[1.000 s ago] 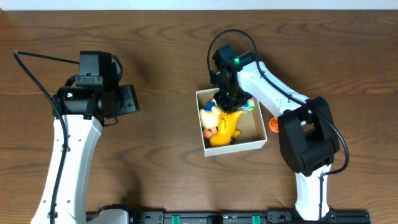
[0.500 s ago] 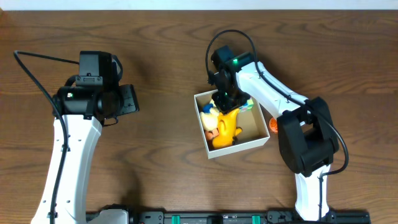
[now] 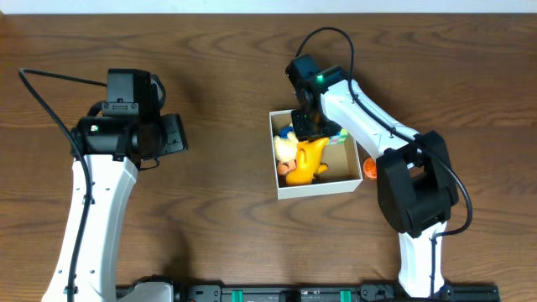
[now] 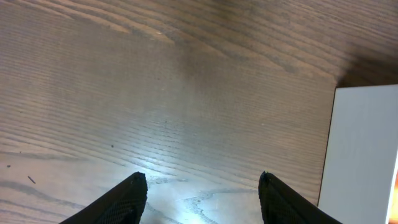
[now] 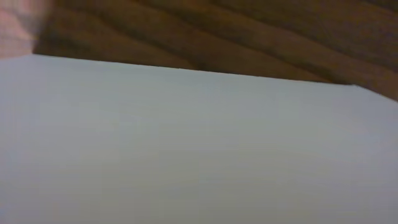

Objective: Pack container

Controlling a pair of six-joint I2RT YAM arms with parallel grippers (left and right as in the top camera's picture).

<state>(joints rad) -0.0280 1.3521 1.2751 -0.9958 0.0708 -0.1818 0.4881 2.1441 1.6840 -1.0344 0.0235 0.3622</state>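
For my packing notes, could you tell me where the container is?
Overhead view: the container sits right of centre, beneath the right gripper, a small orange object beside its right wall.

The dark wooden table (image 3: 218, 67) carries the container (image 3: 319, 186), a little off centre toward three o'clock. A small orange thing (image 3: 368, 170) lies at the container's three o'clock, just beside its wall.

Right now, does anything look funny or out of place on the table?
Yes. A small orange thing lies on the table outside the box, right beside its right wall, while the other toys are piled inside. The box also sits a little crooked to the table's edge.
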